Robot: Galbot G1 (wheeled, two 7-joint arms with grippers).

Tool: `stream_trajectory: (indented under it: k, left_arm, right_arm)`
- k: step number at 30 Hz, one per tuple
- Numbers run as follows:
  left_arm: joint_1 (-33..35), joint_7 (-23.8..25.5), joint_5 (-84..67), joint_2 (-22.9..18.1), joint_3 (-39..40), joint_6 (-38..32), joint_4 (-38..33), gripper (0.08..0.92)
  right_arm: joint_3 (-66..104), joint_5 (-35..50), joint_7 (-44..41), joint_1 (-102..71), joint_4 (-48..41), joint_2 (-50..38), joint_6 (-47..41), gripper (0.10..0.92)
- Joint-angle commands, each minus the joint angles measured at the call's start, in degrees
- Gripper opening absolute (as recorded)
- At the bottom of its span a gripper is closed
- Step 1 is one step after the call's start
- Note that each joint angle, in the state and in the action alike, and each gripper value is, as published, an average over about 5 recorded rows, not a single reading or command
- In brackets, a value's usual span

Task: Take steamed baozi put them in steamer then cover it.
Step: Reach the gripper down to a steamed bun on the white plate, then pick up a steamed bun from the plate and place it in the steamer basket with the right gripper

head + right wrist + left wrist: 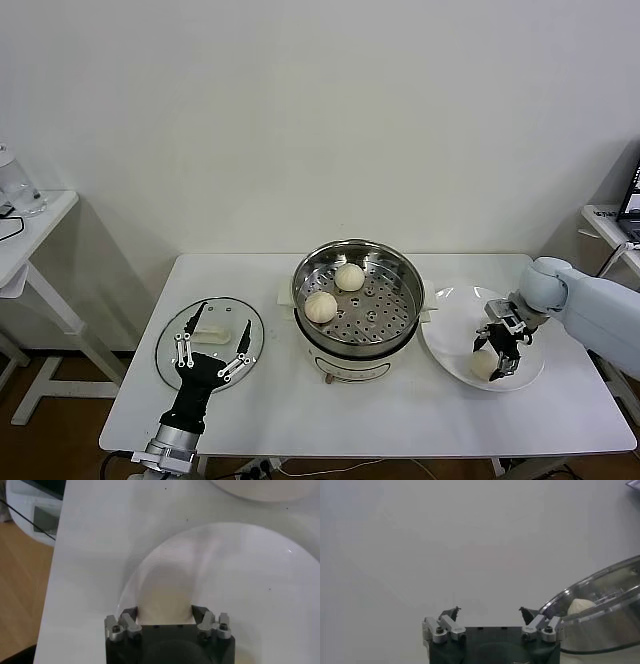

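The steel steamer (300, 285) stands at the table's middle with two baozi (349, 277) (321, 306) on its perforated tray. A third baozi (483, 366) lies on the white plate (450, 325) to the right. My right gripper (500, 352) is down on the plate, its fingers pressed against both sides of this bun (165, 587); in the right wrist view the gripper (165, 611) frames it on the plate (250, 570). The glass cover (175, 335) lies flat at the left. My left gripper (225, 318) hovers open over its white handle. The left wrist view shows that gripper (490, 611), the steamer's rim (600, 587) and one bun (581, 606).
A white side table (35, 225) with a clear jug stands off to the left. Another table (610, 218) with a laptop sits at the far right. The worktable's front edge (400, 440) runs close below the steamer and plate.
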Motion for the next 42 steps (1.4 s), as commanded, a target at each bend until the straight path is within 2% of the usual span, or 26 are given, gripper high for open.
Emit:
stream_trajectory:
  k: [1,10,16,31,42]
  left_arm:
    - [-0.5,-0.7,0.3,0.3,-0.1,0.9,0.1,0.823]
    - [-0.7,-0.6,0.0,0.2,0.4,1.0,-0.8,0.823]
    - [-0.3,-0.5,0.1,0.4,0.6,0.8,-1.4,0.823]
    - [-0.1,-0.5,-0.8,1.6,-0.3,0.3,-2.5,0.823]
    - [-0.1,-0.5,-1.1,1.3,-0.6,0.2,-2.9,0.823]
  right_arm:
    - [-7.2,3.7,-1.5,14.9,5.4,-1.1,1.6,0.721]
    - [-19.4,10.8,-3.5,38.3,11.2,6.3,8.6,0.721]
    - [-23.0,10.5,-3.4,45.4,16.6,13.9,15.0,0.721]
    - [-19.8,-7.5,1.9,32.7,26.3,20.0,30.2,0.687]
    - [-12.5,-23.4,3.2,21.8,21.0,23.0,41.6,0.691]
